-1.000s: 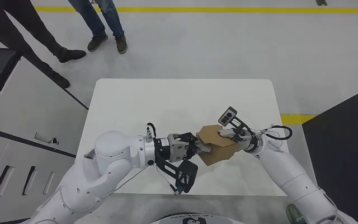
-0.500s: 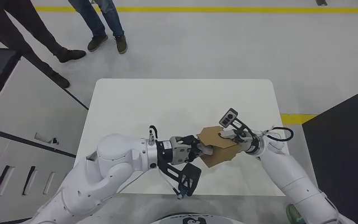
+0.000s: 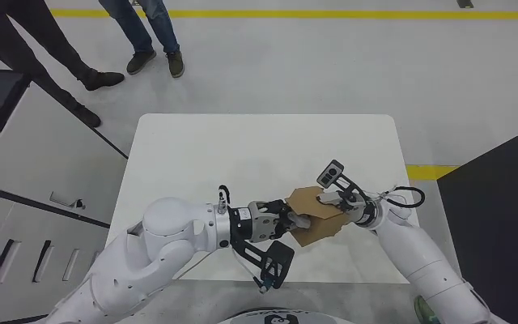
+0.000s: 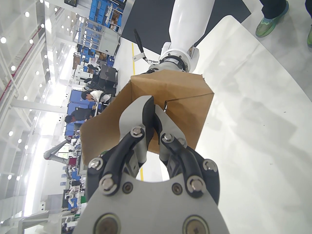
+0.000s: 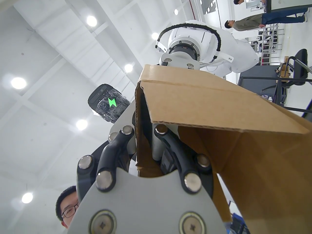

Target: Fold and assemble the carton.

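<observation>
The brown cardboard carton (image 3: 314,212) hangs half-open over the white table (image 3: 243,146), toward its right front corner. The left gripper (image 4: 152,114) and the right gripper (image 5: 144,132) each clamp one carton edge. Uneven pulling could tear the cardboard.

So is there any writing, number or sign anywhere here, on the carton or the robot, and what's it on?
On the carton: none on the faces shown.
On the black camera: a glowing green lightning-bolt sign, no words.
On the cable tag: small marks, too small to read.
</observation>
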Robot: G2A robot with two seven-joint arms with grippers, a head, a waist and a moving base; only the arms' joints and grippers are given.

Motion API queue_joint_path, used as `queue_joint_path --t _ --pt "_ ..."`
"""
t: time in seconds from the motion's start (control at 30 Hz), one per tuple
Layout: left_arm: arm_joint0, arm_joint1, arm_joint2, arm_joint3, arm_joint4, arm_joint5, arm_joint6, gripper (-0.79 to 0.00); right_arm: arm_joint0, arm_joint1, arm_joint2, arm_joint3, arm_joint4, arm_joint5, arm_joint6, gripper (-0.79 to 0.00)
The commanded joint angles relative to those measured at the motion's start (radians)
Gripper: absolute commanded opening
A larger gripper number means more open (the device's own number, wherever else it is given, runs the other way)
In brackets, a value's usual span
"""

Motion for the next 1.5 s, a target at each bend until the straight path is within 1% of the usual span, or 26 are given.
queue_joint_path --t 0.0,0.27,0.6,0.93,1.2,1.47 --pt "0.002 0.001 -0.002 -0.003 -0.001 0.001 -0.004 -0.785 -0.005 -0.001 0.005 0.001 0.002 -0.005 -0.001 -0.785" --pt "0.011 0.005 -0.010 -0.012 -0.004 0.005 -0.008 -0.785 -0.024 -0.003 0.025 -0.004 0.008 -0.015 -0.015 -0.785" --pt "0.001 0.004 0.017 -0.006 0.000 0.004 -0.007 -0.785 -0.040 -0.007 0.034 -0.020 0.001 -0.008 -0.011 -0.785" --pt "0.005 0.008 0.005 -0.014 -0.009 0.007 -0.014 -0.785 -0.055 -0.010 0.050 -0.024 0.001 -0.012 -0.019 -0.785" --pt "0.006 0.009 0.022 -0.009 -0.003 0.006 -0.009 -0.785 -0.061 -0.015 0.046 -0.030 -0.008 -0.003 -0.019 -0.785" --pt "0.021 0.016 -0.016 -0.020 -0.021 0.011 -0.020 -0.785 -0.070 -0.018 0.063 -0.016 0.012 -0.015 -0.011 -0.785"
